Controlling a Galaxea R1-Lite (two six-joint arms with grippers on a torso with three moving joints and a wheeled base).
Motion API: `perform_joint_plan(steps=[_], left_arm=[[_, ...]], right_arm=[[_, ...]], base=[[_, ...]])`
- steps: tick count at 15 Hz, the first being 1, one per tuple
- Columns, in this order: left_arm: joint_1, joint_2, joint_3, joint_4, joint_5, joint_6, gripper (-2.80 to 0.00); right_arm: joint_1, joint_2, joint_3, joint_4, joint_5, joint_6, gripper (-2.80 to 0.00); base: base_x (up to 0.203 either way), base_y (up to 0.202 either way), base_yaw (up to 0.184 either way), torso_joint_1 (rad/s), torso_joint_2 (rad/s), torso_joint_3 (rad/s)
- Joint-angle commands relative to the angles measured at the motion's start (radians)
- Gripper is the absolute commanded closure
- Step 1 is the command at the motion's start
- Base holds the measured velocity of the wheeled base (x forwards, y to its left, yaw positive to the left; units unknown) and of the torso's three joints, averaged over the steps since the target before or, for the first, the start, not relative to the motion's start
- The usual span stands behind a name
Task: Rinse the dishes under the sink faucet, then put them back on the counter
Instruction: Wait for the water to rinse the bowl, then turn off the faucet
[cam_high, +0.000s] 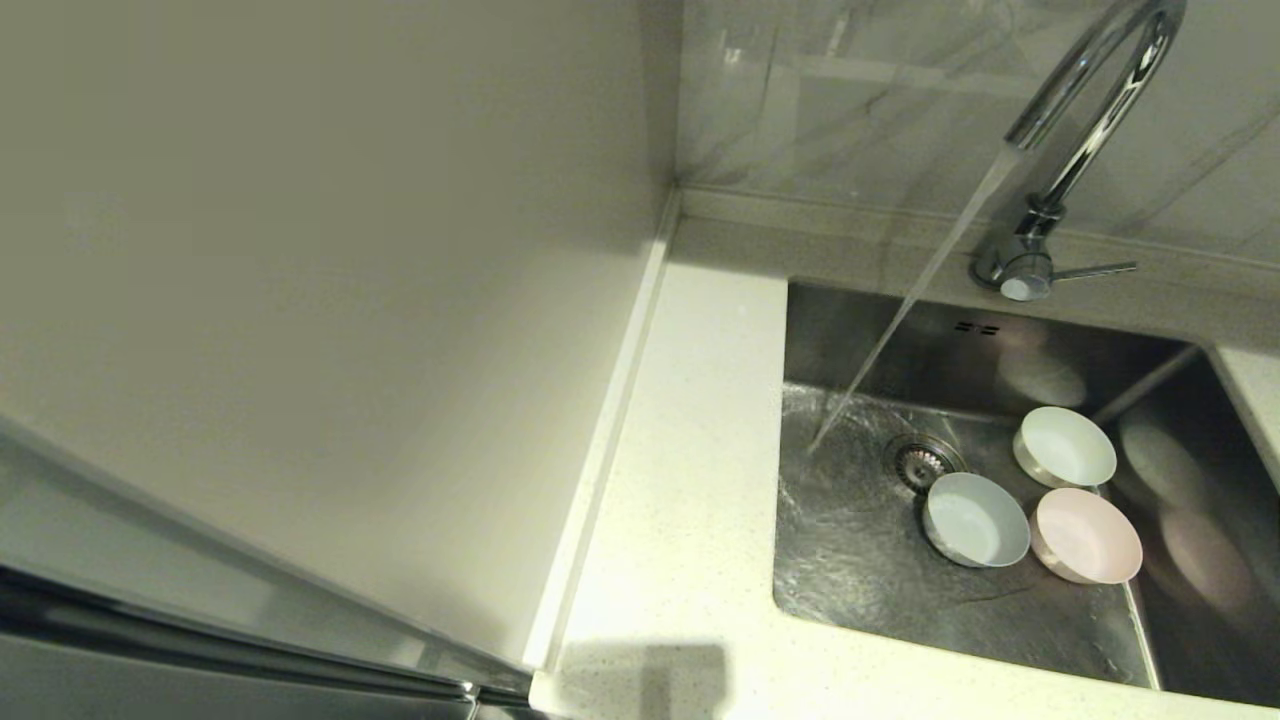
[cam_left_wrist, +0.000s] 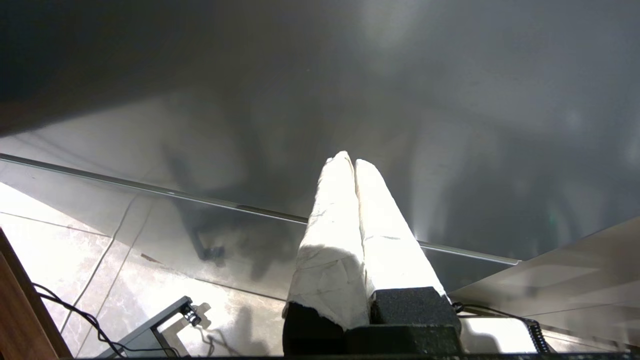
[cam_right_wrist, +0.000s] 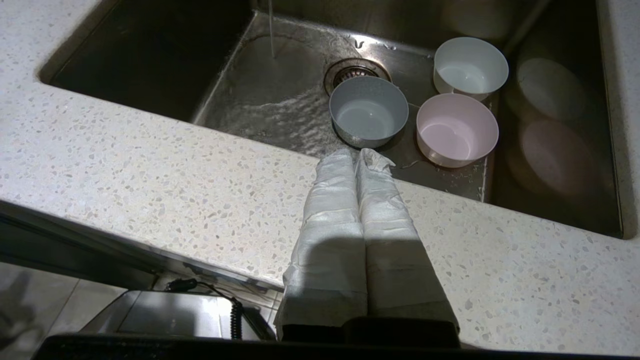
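**Three bowls in the sink, water running, both grippers closed and empty**

The right gripper (cam_right_wrist: 356, 154), its fingers wrapped in white fabric, hangs over the front edge of the white speckled stone-like counter (cam_high: 690, 560); its jaws are pressed together and hold nothing. The left gripper (cam_left_wrist: 351, 161) is off the work area, facing a grey glossy panel (cam_left_wrist: 450, 100), jaws likewise together and empty.

The rectangular brushed stainless-steel sink (cam_high: 860, 560) holds all three dishes upright on its floor. The pale blue-grey round bowl (cam_high: 976, 519) sits just beside the round strainer drain (cam_high: 921, 461). The pale pink round bowl (cam_high: 1086, 535) stands next to it, toward the sink's right wall. The white round bowl (cam_high: 1065, 447) stands behind both, nearer the back wall.

At the back rim, the tall chrome gooseneck faucet (cam_high: 1075, 120) runs; its water stream (cam_high: 905, 310) lands on the sink floor left of the drain, clear of the bowls.
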Motion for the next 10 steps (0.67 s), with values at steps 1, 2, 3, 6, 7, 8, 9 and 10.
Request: perform_joint_plan(steps=[1,2,3,6,7,8,9,10], left_arm=[[0.0,-0.004,0.0,-0.001,0.0,-0.001,0.0],[0.0,-0.003,0.0,-0.001,0.0,-0.001,0.0],[0.0,-0.003,0.0,-0.001,0.0,-0.001,0.0],[0.0,-0.003,0.0,-0.001,0.0,-0.001,0.0],[0.0,-0.004,0.0,-0.001,0.0,-0.001,0.0],[0.0,-0.003,0.0,-0.001,0.0,-0.001,0.0],[0.0,-0.003,0.0,-0.001,0.0,-0.001,0.0],[0.0,-0.005,0.0,-0.001,0.0,-0.001,0.0]], right_arm=[[-0.001,0.001,0.0,0.0,-0.001,0.002,0.0],[-0.001,0.015,-0.003,0.004,-0.002,0.001,0.0],[-0.001,0.048,-0.025,0.009,-0.002,0.0,0.0],[-0.012,0.251,-0.205,0.074,0.003,0.007,0.0],[-0.025,0.351,-0.279,0.098,0.005,0.029,0.0],[-0.039,0.465,-0.373,0.126,0.008,0.062,0.0],[-0.052,0.586,-0.481,0.154,0.014,0.104,0.0],[-0.062,0.705,-0.595,0.18,0.02,0.16,0.0]], base=[[0.0,0.0,0.0,0.0,0.0,0.0],[0.0,0.0,0.0,0.0,0.0,0.0],[0.0,0.0,0.0,0.0,0.0,0.0],[0.0,0.0,0.0,0.0,0.0,0.0],[0.0,0.0,0.0,0.0,0.0,0.0],[0.0,0.0,0.0,0.0,0.0,0.0],[0.0,0.0,0.0,0.0,0.0,0.0],[0.0,0.0,0.0,0.0,0.0,0.0]])
